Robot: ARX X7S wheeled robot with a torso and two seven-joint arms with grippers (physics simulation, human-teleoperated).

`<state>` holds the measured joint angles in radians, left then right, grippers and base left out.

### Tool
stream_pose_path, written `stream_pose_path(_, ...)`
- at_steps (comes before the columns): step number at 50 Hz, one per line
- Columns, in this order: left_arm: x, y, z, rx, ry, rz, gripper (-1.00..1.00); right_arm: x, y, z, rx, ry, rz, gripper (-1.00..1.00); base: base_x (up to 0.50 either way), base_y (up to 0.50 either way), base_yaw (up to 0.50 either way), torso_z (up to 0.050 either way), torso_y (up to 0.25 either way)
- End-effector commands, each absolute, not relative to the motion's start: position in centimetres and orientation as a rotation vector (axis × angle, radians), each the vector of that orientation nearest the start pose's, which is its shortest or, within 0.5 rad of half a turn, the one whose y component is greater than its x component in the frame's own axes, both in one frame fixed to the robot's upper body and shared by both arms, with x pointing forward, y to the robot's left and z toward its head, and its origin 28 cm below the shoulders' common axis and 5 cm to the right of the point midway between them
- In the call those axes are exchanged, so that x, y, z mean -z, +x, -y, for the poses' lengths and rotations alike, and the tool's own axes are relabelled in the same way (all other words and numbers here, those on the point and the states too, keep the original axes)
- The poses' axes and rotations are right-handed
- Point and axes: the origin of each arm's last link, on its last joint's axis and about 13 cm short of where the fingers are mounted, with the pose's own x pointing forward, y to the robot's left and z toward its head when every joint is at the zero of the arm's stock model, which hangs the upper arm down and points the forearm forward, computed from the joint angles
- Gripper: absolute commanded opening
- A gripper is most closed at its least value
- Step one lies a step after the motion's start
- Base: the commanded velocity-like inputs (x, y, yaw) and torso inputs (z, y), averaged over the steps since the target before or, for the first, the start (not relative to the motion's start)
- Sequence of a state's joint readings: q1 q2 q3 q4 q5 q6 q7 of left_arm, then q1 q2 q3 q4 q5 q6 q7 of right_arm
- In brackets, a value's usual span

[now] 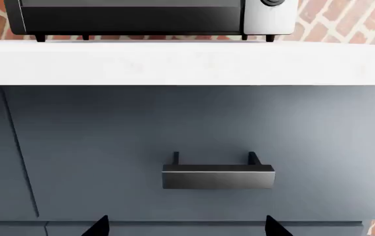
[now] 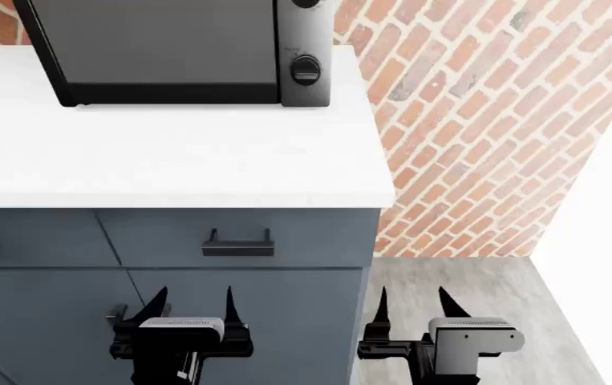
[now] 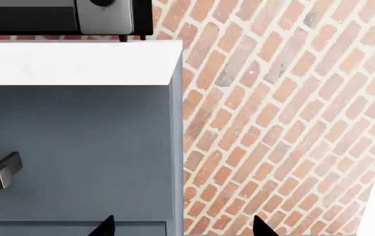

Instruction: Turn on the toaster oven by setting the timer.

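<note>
I see the toaster oven [image 2: 167, 48] standing on the white bench [image 2: 177, 160], at its back against the brick wall [image 2: 477, 120]. On the silver strip at the oven's right side there is a black round dial with a raised bar, which I take to be the timer [image 2: 305, 70]. Another dial above it is cut off by the picture edge, so I cannot be fully sure which of them is the timer.

In my judgement the task is not started yet. Both arms hang low, in front of the dark cabinet below the bench and well apart from the toaster oven. The left pincer [image 2: 190, 305] has its fingers spread and grasps nothing. The right pincer [image 2: 413, 303] is released too and is empty; it hovers past the bench's right end, over the grey floor [image 2: 477, 281]. All is left to do: to lift an arm to the timer, to close on the dial and to turn it.

The upper part of the toaster oven is out of the head view. In both wrist views only the oven's lower edge and a slice of one dial show. The dial's mark is too small for me to read, so I cannot tell its setting. A drawer handle [image 2: 238, 245] sits just under the bench edge.
</note>
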<state>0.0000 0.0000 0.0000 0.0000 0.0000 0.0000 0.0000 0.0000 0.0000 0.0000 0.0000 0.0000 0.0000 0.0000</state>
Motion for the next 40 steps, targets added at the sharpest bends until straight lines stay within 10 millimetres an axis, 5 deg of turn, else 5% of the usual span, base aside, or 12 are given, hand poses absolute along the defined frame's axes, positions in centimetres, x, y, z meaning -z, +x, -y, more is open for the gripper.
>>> stream_pose_path(1, -1.3, 21.1, -20.5, 0.002, -0.001, -0.002, 1.00, -1.3, 20.9, 9.6, -0.010, 0.006, -0.003, 1.00, 0.00, 0.00, 0.00, 0.000, 0.000)
stream_pose_path(17, -1.5, 21.1, -20.5, -0.001, 0.005, 0.002, 1.00, -1.5, 20.9, 9.8, 0.002, -0.030, 0.001, 1.00, 0.00, 0.00, 0.00, 0.000, 0.000)
stream_pose_path(28, -8.3, 19.7, -21.1, 0.035, -0.006, 0.094, 1.00, -8.6, 19.3, 10.8, -0.061, -0.073, 0.063, 1.00, 0.00, 0.00, 0.00, 0.000, 0.000)
stream_pose_path(40, -13.0, 19.0, -21.4, 0.056, -0.005, 0.116, 1.00, -12.9, 18.9, 11.7, -0.047, -0.168, 0.153, 1.00, 0.00, 0.00, 0.00, 0.000, 0.000)
